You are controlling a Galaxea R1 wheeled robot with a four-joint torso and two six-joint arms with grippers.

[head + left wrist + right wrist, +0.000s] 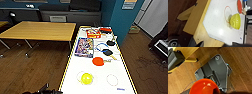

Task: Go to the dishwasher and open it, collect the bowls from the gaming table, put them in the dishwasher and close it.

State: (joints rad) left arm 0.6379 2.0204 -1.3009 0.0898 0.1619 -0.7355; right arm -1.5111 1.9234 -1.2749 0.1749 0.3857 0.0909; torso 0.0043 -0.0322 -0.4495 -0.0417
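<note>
From the left, a bare wooden bench (37,30) stands across the brown floor (27,67), well apart from the job. Next comes the long white bench (75,82) with its yellow edge, which I take for the covered gaming table. On its near end sits a yellow bowl (86,78), upright, beside a faint ring mark; the left wrist view shows it too (235,21), untouched.

In the right wrist view an orange-red bowl (204,87) shows large just under the right gripper; it looks carried, though whether the fingers are clenched on it I cannot tell. Of the left arm's dark tip (45,89) at the near edge, I cannot tell the fingers' state either.

So I judge the collecting under way: one bowl apparently in hand, the yellow one left, then the loading and closing.

Farther along lie a picture book (84,47), a red paddle (98,61), dark paddles (108,52) and a red box (93,33), clutter beyond the bowl, not blocking it.
</note>
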